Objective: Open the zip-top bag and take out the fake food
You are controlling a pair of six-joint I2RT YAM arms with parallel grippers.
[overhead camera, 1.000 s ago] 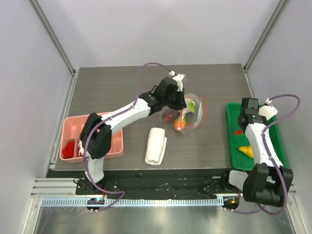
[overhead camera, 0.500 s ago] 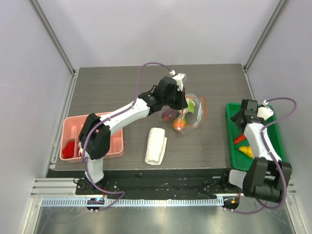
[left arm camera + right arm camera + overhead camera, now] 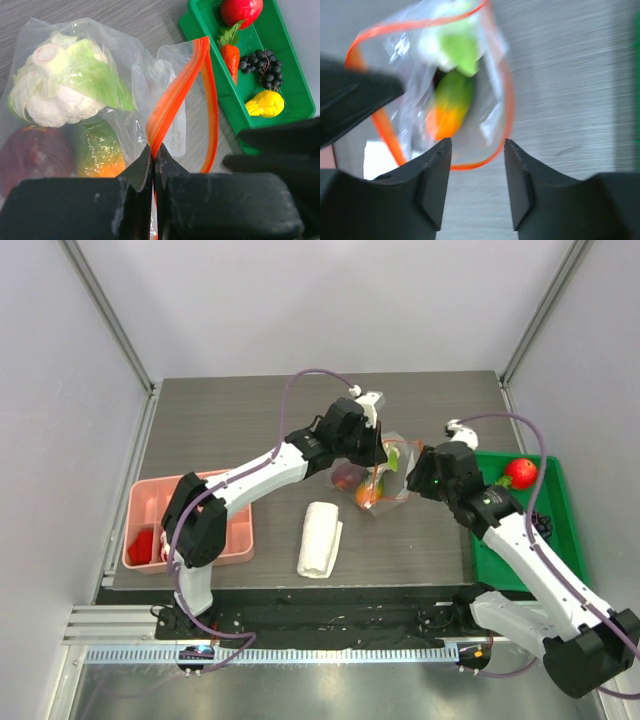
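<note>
Grey tabletop (image 3: 230, 430); clear zip-top bag (image 3: 115, 100) gapes, fake food (image 3: 75, 85) inside.

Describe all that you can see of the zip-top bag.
The zip-top bag is clear crinkly plastic with an orange-red zip strip. Its mouth stands open. It lies on the dark table; the left gripper pinches one side of the strip. Inside show a cauliflower, a dark red piece and a green-orange piece.

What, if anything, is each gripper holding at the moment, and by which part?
The left gripper pinches the zip-top bag by its orange zip strip; the right gripper is open, holding nothing.
</note>
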